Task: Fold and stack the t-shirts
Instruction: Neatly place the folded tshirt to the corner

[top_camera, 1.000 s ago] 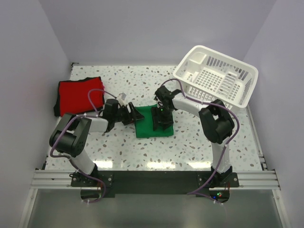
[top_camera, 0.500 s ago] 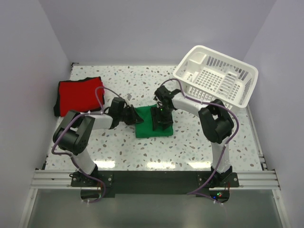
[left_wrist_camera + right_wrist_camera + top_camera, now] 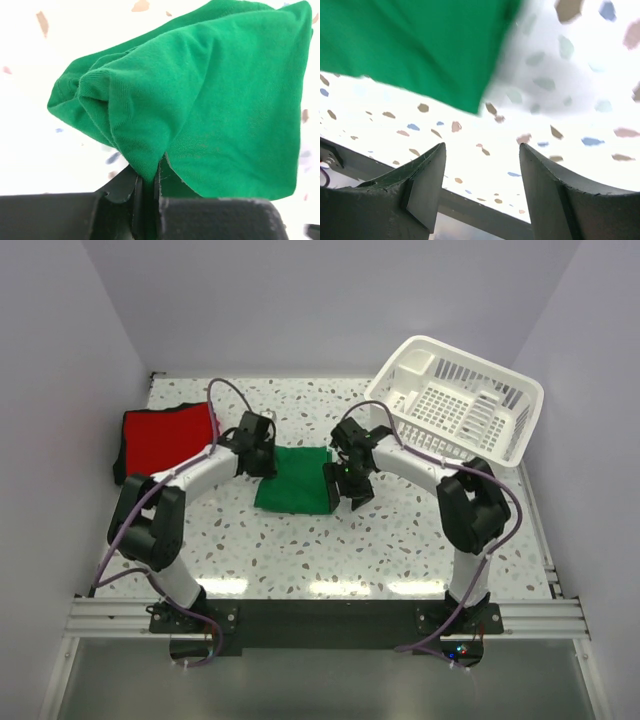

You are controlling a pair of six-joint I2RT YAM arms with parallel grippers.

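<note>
green t-shirt (image 3: 293, 480): folded small, mid-tabletop (image 3: 400, 540), its left edge pinched in the closed left end effector (image 3: 264, 460). red t-shirt (image 3: 165, 440): folded, far left, well apart. judged: folding done, stacking left. right end effector (image 3: 350, 490): parted, empty, at green's right edge. left wrist view alone shows the pinch; overhead alone shows red.

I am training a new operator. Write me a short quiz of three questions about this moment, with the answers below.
1. True or false: the left gripper is shut on the green shirt.
2. Fill in: the right gripper is ___ (open or shut).
3. Where is the red shirt? A) on the green shirt B) in the right gripper C) on the table, far left.
Key: 1 true; 2 open; 3 C.
</note>
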